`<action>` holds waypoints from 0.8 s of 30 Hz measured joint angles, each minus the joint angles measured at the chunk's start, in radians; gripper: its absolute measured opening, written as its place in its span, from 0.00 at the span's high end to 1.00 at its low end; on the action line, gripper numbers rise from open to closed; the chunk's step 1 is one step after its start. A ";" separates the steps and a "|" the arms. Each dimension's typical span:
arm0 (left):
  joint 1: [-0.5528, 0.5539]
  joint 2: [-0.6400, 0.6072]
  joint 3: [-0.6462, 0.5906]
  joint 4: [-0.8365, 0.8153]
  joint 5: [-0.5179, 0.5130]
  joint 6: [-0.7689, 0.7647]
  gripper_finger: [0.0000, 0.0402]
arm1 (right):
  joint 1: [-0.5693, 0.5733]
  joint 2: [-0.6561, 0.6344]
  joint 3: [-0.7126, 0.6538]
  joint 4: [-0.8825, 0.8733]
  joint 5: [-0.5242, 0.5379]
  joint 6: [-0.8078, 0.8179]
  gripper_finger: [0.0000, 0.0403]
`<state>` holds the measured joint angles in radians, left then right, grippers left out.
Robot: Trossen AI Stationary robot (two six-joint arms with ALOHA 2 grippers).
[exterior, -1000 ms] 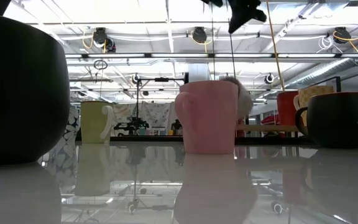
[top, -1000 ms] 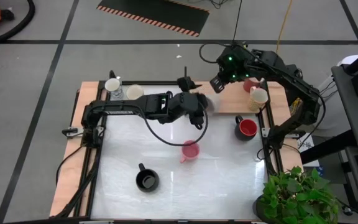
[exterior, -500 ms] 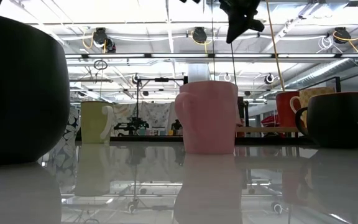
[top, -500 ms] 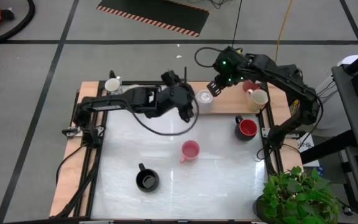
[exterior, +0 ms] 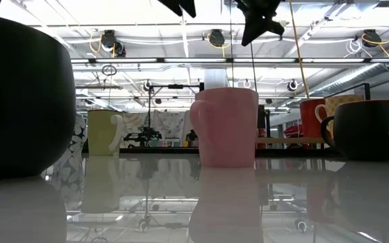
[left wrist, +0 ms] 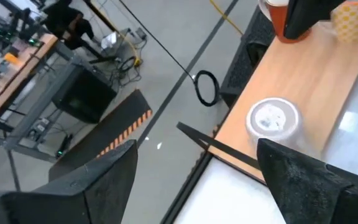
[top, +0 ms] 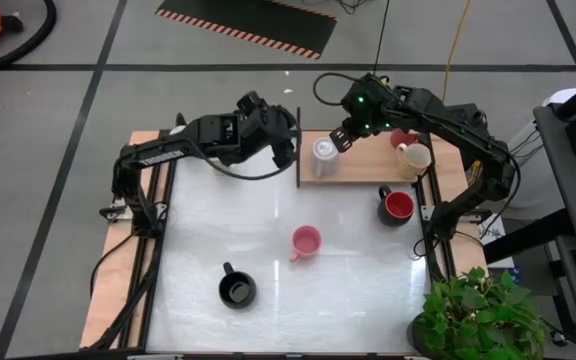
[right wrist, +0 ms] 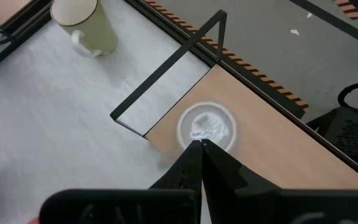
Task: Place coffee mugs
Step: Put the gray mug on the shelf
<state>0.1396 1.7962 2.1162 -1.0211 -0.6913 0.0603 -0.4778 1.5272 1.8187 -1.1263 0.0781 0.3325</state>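
Grey mug (top: 324, 152) untouched | left fingers (left wrist: 110, 180) spread, empty | right fingers (right wrist: 194, 165) closed, empty

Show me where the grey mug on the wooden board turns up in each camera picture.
High view: grey mug at the board's left end, top middle of the picture.
Low view: cannot be made out; perhaps hidden behind the pink mug.
Left wrist view: right of centre, seen from above.
Right wrist view: centre, at the board's corner.
Shared landmark: the wooden board.
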 joint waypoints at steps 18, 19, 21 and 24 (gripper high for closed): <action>0.014 0.000 0.000 0.000 0.047 -0.030 0.17 | 0.002 -0.001 -0.022 -0.006 -0.003 0.023 1.00; 0.014 0.000 0.000 0.000 0.047 -0.033 0.17 | 0.002 -0.001 -0.034 -0.010 -0.003 0.023 1.00; 0.014 0.000 0.000 -0.001 0.047 -0.036 0.17 | 0.002 0.000 -0.061 -0.017 -0.003 0.023 1.00; 0.014 0.000 0.000 -0.004 0.047 -0.037 0.17 | 0.002 0.000 -0.110 -0.017 -0.008 0.021 1.00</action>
<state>0.1532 1.7962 2.1159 -1.0252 -0.6445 0.0237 -0.4763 1.5269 1.7087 -1.1431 0.0700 0.3535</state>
